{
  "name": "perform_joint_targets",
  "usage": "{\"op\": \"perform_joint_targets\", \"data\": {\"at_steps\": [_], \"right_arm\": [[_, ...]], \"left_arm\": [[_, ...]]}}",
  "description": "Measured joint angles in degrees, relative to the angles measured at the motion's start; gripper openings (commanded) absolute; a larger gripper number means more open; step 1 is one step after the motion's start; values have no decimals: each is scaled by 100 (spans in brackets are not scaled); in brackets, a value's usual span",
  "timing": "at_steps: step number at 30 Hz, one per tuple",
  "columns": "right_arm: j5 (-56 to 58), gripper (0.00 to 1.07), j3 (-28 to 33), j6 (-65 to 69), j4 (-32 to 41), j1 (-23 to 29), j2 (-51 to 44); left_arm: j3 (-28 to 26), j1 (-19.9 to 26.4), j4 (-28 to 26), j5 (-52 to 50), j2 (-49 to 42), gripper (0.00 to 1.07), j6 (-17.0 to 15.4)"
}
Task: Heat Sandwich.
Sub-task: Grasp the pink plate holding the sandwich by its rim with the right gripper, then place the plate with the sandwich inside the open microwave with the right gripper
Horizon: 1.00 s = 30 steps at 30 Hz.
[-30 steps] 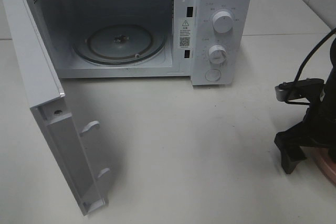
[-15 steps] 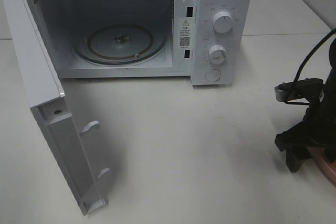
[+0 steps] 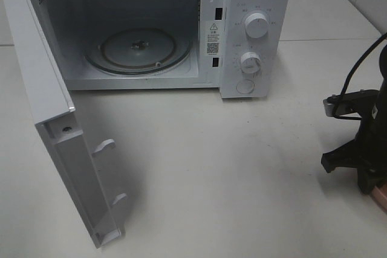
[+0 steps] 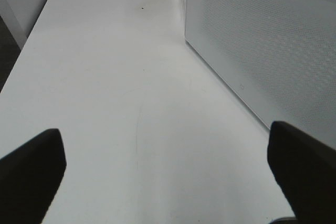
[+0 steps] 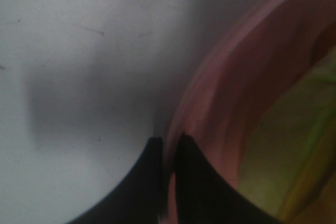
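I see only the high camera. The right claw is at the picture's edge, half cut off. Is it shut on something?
Observer: Yes. In the right wrist view the right claw is shut on the rim of a pink plate.
Operator: Is the sandwich on that plate?
Observer: Something yellow-green lies on it, very near and blurred. It is probably the sandwich, but no bread shows.
Operator: And the left claw? I do not see it at all.
Observer: The left claw is open and holds nothing. It is over bare table, beside a dotted white panel of the microwave, perhaps the open door.
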Motion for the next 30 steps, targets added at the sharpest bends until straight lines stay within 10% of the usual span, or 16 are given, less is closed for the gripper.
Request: {"op": "perform_joint_targets", "data": {"at_steps": [30], "right_arm": [[189, 0, 0, 453, -401, 115, 0]], "left_arm": [[0, 0, 0, 0, 0, 101, 0]]}}
